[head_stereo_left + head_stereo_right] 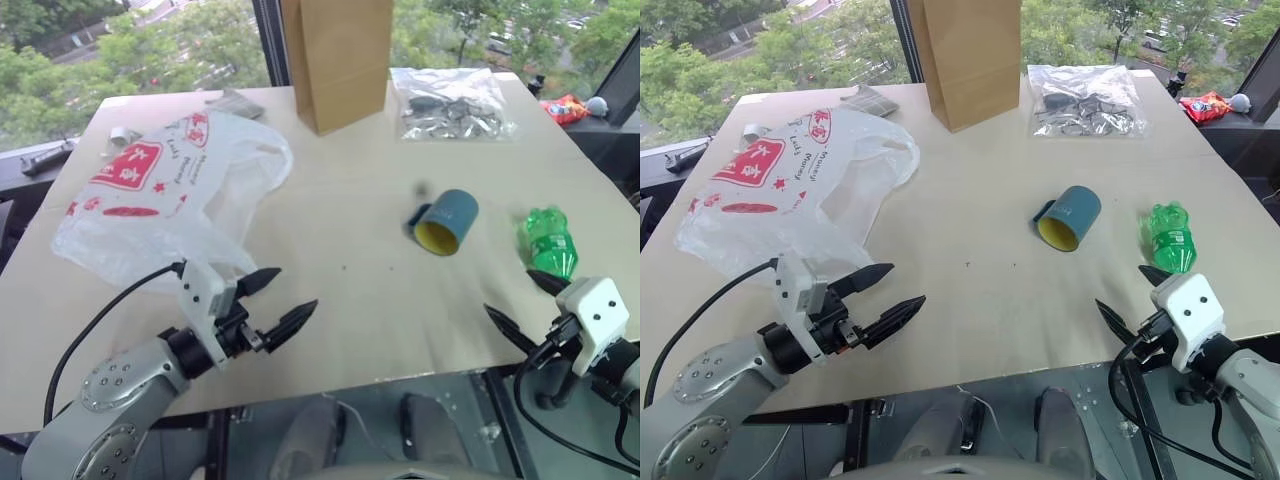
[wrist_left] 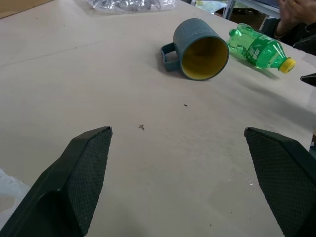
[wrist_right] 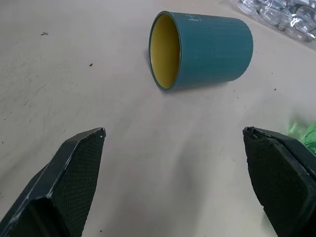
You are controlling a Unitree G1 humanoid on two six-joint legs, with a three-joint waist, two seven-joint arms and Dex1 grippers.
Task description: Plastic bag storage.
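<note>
table (image 1: 340, 270): pale tan top, set before a window.

plastic bag (image 1: 160, 195): thin translucent white, crinkled, red printed characters and stars; lies loosely spread on the table's left side, apart from both grippers, its near edge just beyond the left gripper.

left gripper (image 1: 275, 305): low over the table's near left edge, black fingers (image 2: 79, 177) spread wide apart, nothing between them; bare tabletop shows in the gap.

right gripper (image 1: 1130, 300): at the near right edge, fingers (image 3: 69, 177) likewise wide apart and empty, pointed toward the mug.

mug (image 1: 445, 222): teal outside, yellow inside, tipped on its side right of centre, mouth facing the near edge, handle on its left.

green bottle (image 1: 550, 240): crushed-looking plastic, lying on its side just right of the mug, yellow cap toward the near edge.

brown paper bag (image 1: 340, 60): upright at the far centre.

clear bag of dark parts (image 1: 450, 105): flat at the far right, beside the paper bag.

small grey items (image 1: 235, 100): at the far left behind the plastic bag; too small to identify, possibly scraps or hardware.

red packet (image 1: 560, 107): off the table's far right corner.

person's hand (image 2: 294, 12): at the edge beyond the bottle, in the left wrist view.
</note>
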